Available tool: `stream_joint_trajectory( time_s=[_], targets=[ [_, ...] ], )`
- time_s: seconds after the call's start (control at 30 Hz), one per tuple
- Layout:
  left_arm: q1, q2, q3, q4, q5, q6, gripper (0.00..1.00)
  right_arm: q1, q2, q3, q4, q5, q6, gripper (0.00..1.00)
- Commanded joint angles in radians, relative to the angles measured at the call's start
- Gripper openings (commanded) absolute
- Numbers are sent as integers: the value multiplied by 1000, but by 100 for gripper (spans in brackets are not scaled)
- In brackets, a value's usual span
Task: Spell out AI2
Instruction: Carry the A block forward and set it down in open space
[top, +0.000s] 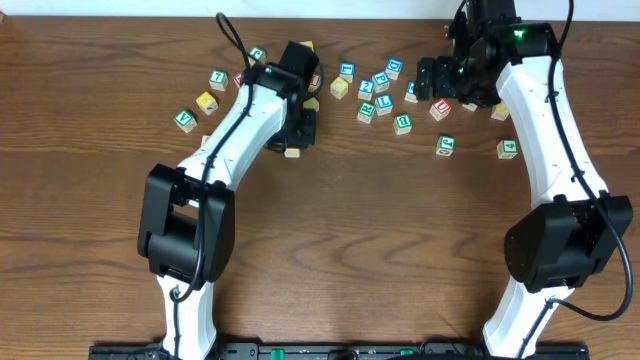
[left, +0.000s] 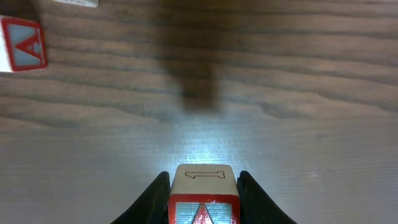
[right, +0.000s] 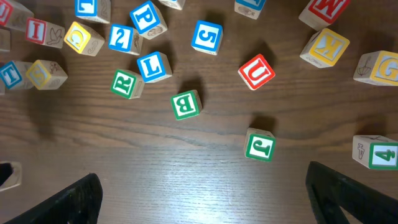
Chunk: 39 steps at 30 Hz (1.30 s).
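Note:
My left gripper (left: 204, 205) is shut on a wooden block (left: 204, 186) with a red-framed A face and an outlined 1 on top, low over the table. In the overhead view this gripper (top: 297, 130) is within the block scatter. A second red A block (left: 22, 53) lies at the far left of the left wrist view. My right gripper (right: 205, 193) is open and empty, hovering over the scatter (top: 455, 80). Below it lie a blue 2 block (right: 119, 37) and a red I block (right: 43, 31). The 2 block also shows in the overhead view (top: 366, 88).
Several loose letter blocks lie across the back of the table: green R (right: 126, 84), blue L (right: 153, 65), green B (right: 185, 104), red U (right: 256, 70), green J (right: 259, 147), green 4 (right: 376, 152). More blocks lie at the back left (top: 207, 100).

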Motion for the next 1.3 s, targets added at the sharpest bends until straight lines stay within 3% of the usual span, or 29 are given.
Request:
stream_joint_trajectory(
  time_s=[0.0,0.43,1.27],
  targets=[
    [10,16,-62,51,-3,-42,27,10,0,23,-1,8,6,99],
    [8,16,-179,174,-3,-41,27,10,0,23,-3,8,7,99],
    [-48,20,-203,245,-7,46,27,10,0,23,-12,8,7,99]
  ],
)
